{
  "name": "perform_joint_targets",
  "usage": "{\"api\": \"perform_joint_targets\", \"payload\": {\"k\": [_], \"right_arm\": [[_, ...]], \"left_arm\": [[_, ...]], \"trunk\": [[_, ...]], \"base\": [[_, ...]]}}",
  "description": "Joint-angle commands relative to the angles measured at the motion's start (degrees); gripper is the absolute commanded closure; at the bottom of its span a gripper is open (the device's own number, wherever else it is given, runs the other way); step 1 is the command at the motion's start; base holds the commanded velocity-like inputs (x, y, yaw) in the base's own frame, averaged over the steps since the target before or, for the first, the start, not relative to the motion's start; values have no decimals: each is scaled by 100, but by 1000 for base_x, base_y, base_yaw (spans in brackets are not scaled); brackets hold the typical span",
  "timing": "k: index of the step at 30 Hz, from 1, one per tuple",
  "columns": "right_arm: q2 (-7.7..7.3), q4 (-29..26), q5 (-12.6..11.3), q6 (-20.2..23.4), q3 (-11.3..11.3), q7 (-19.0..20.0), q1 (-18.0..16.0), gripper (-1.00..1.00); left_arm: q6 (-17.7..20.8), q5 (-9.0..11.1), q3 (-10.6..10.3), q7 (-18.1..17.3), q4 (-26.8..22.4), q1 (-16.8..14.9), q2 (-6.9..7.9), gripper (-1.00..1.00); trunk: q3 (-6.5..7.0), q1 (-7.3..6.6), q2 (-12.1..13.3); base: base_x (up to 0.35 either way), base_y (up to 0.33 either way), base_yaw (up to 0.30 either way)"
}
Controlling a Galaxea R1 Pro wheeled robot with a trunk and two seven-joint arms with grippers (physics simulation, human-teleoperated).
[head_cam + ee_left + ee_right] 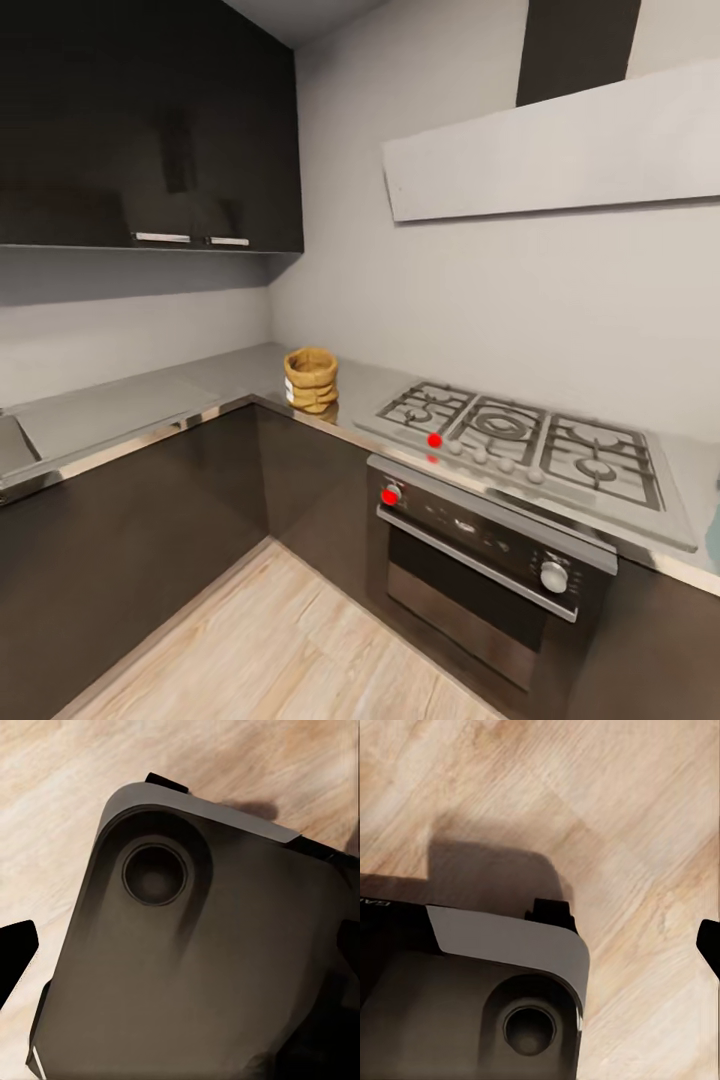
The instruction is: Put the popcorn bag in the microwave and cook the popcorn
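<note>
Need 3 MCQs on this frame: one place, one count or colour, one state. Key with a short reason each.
1. Where does the popcorn bag stand?
A. on the countertop, in the corner left of the gas hob
B. on the floor
C. on a burner

2. How many handles show under the dark wall cabinets?
A. one
B. two
C. four

3. The oven door is:
A. shut
B. wide open
C. removed

Key: 1 A, bag sits on grey worktop beside the hob; 2 B, two steel bars side by side; 3 A, door flush with front.
</note>
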Motion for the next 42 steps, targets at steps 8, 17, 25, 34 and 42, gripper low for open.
{"api": "perform_joint_targets", "payload": {"k": [8, 17, 25, 34, 42], "right_arm": [[-7, 16, 38, -26, -48, 12, -7, -100], [-23, 11, 45, -50, -41, 16, -7, -100], [-25, 10, 55, -50, -39, 25, -7, -100], [-25, 14, 55, -51, -31, 26, -7, -100], [-25, 14, 55, -51, -34, 26, -7, -100]], "left_arm": [[-11, 32, -6, -1, -4, 0, -1, -100], [-19, 32, -6, -1, -4, 2, -1, -100], [-17, 32, -6, -1, -4, 1, -1, -100], [-13, 32, -6, -1, -4, 1, 3, -100], [-14, 32, -6, -1, -7, 1, 7, -100]], "trunk": [[-5, 3, -3], [-5, 3, -3], [-5, 3, -3], [-5, 3, -3], [-5, 3, -3]], "base": [[302, 4, 165], [271, -57, 3], [230, -44, 0], [243, 0, 0], [256, 18, 0]]}}
